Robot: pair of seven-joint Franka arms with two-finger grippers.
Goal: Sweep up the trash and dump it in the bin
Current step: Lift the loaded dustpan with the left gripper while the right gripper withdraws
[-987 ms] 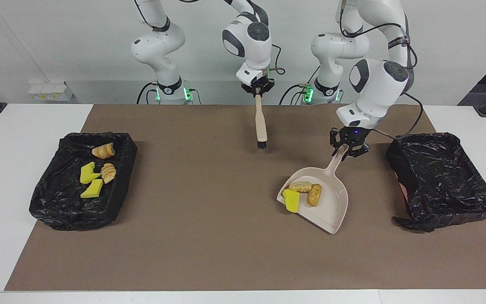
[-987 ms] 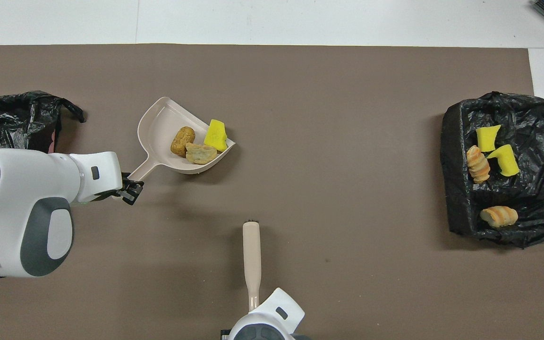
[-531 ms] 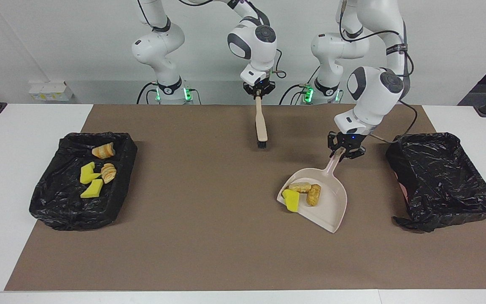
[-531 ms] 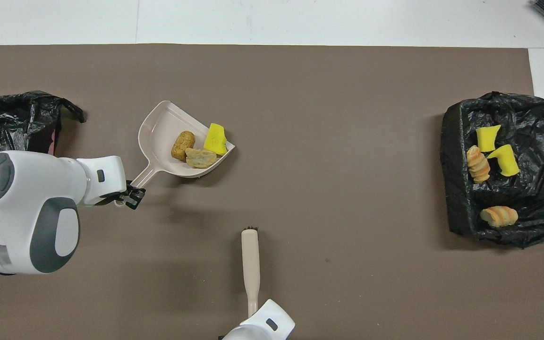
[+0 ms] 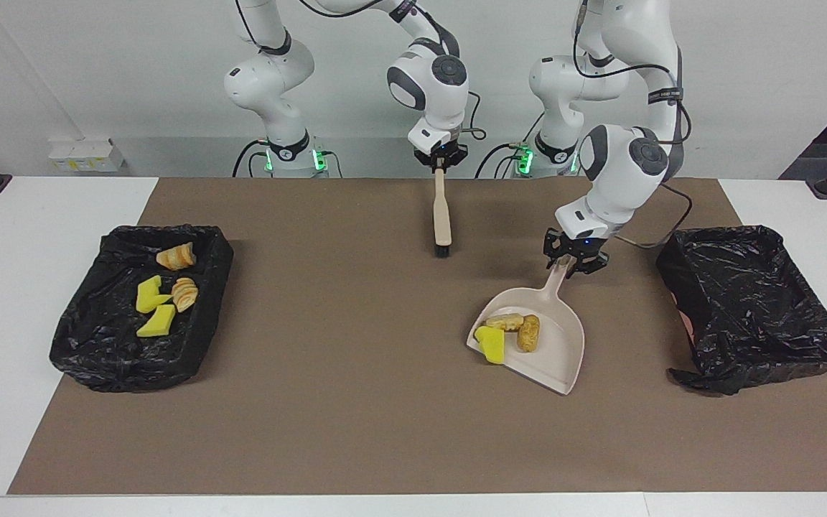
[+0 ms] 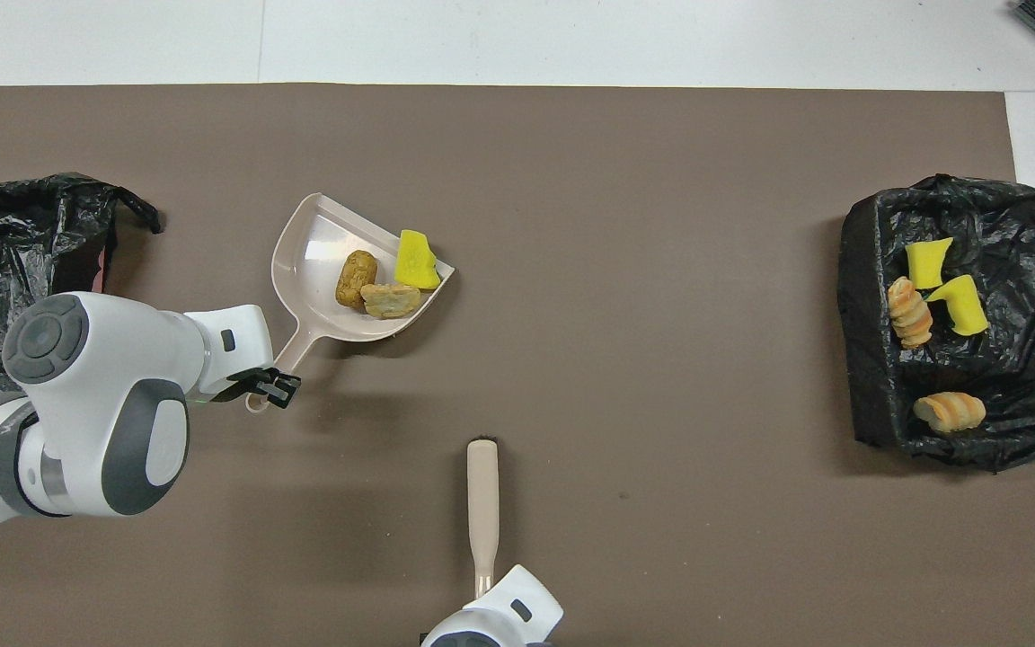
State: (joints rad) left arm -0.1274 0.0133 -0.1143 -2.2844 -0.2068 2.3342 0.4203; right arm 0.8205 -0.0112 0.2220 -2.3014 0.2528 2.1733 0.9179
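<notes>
Brown matting [image 5: 356, 402] covers my table. My left gripper [image 5: 570, 257], elbow bent, sits at the beige plastic dustpan [image 5: 561, 352] handle's twelve-o'clock tip; I can't tell its grip. Three scraps [image 5: 507, 332] lie inside the pan, four more in the black-lined bin [image 5: 97, 359]. My right gripper [image 5: 440, 159] hangs vertically, clamped on the beige-handled brush [image 5: 442, 212].

The dustpan [image 5: 553, 337] looks like smooth beige plastic with a slight sheen. In it, the yellow sponge chunk [image 5: 492, 344] appears porous and matt, the two brown pieces [image 5: 520, 328] rough and crusty. Beside the dustpan, the bin liner [image 5: 754, 305] is glossy, crinkled black plastic film. Under the dustpan, the brown mat [image 5: 356, 402] is matt and paper-like. The brush handle [image 5: 442, 212] is smooth beige plastic.
</notes>
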